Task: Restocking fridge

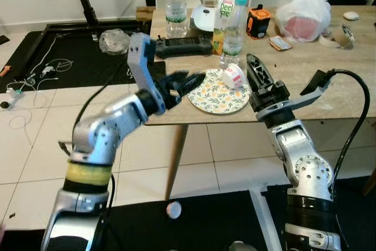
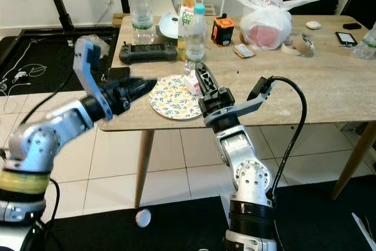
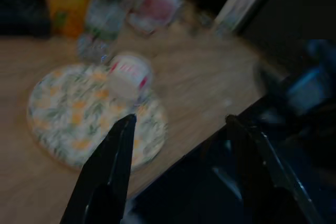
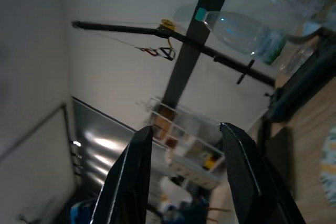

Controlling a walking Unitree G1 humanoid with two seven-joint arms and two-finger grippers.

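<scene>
Left wrist view: the small white plastic yoghurt cup (image 3: 127,75) is seen lying tipped on the round floral paper plate (image 3: 63,114), ahead of the left tool (image 3: 181,129), which is spread wide and empty. The cup is judged light and easily crushed, so a gentle hold across its sides is advised. The right tool (image 1: 257,70) is held open and empty above the wooden table (image 1: 329,57).

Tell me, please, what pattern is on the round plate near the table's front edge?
The plate is pale with yellow-orange fruit and green leaves, clearest in the left eye view.

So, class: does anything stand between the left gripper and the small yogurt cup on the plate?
Nothing visible does. The left gripper is open at the table edge, with bare plate between it and the yogurt cup.
</scene>
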